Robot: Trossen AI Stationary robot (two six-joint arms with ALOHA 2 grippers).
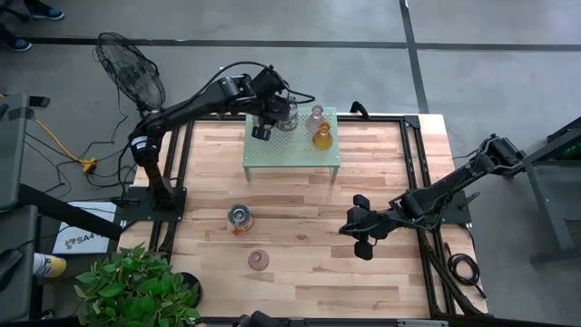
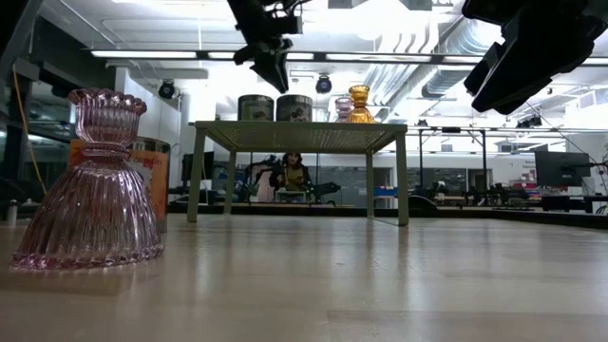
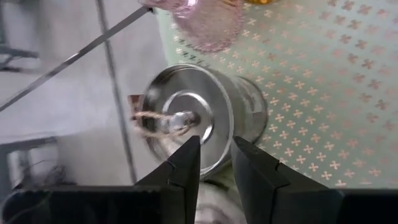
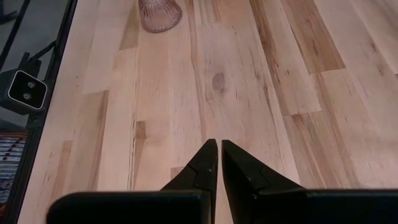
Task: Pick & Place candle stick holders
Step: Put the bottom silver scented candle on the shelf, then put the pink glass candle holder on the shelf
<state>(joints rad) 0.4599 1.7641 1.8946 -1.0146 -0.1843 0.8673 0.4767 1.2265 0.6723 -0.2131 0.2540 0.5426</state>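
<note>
While hovering over the green shelf's (image 1: 290, 150) 10 o'clock corner, left claw (image 1: 261, 133) has fingers (image 3: 186, 165) slightly parted, empty, just above a silvery jar holder (image 3: 186, 118); second jar (image 2: 256, 107) beside it. Pink holder (image 1: 315, 115) and amber holder (image 1: 322, 137) stand toward 1 o'clock on the shelf. Right claw (image 1: 359, 238), pressed nearly together, empty, hangs above bare counter (image 1: 300, 218) at 4 o'clock. Third jar (image 1: 240, 218) and pink bell holder (image 1: 259, 261) sit at 7 o'clock, apart

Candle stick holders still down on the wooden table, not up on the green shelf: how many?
2: a silvery jar-like holder near the table's middle-left, and a pink bell-shaped holder nearer the front edge. None seem hidden.
</note>
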